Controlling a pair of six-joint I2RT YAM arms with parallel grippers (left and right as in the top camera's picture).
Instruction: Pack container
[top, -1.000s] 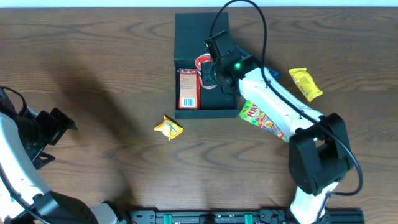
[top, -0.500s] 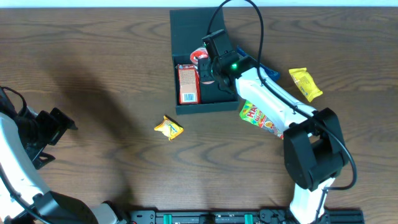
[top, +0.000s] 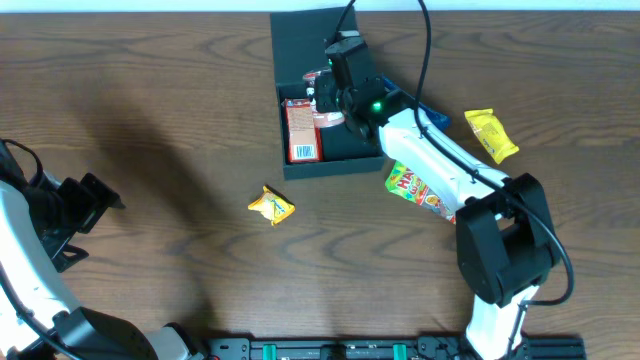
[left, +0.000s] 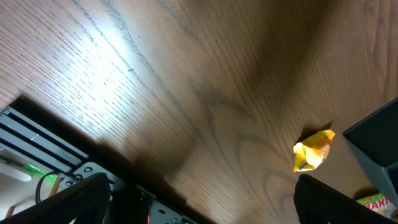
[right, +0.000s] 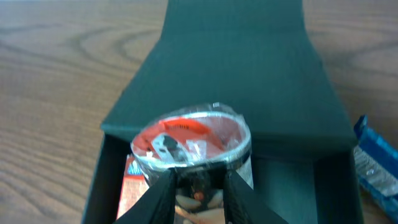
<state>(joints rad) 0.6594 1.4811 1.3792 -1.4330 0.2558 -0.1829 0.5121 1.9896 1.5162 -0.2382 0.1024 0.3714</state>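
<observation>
as i read the overhead, i count 1 container (top: 300, 45) at centre-far of the table (top: 150, 100), lid flap laid back. 1 red-and-white carton (top: 303, 132) lies inside along its left wall. also 1 round foil pack (top: 320, 82) and 2 yellow packets: a crumpled packet (top: 271, 205) near the box's front-left corner and a flat packet (top: 491, 134) well off to the right. 1 candy bag (top: 412, 186) sits just beside the front-right corner, partly under the right arm (top: 440, 160), and 1 blue packet (top: 428, 113) peeks out behind that arm. the right gripper (top: 335, 85) hangs over the box interior w/ the round foil pack in it. the left gripper (top: 90, 200) is at the left edge, well apart from everything.

left wrist: the left gripper (left: 200, 180) has its jaws spread wide, nothing btwn them. i see the crumpled packet (left: 314, 149), a container corner (left: 376, 134) and a bit of candy bag (left: 376, 202).

right wrist: the right gripper (right: 199, 186) has its jaws partly apart, pinching the lower sides of the round foil pack (right: 189, 140). the pack is held above the open container (right: 236, 74). the red-and-white carton (right: 129, 177) is below-left and the blue packet (right: 376, 158) sits at the right edge.
</observation>
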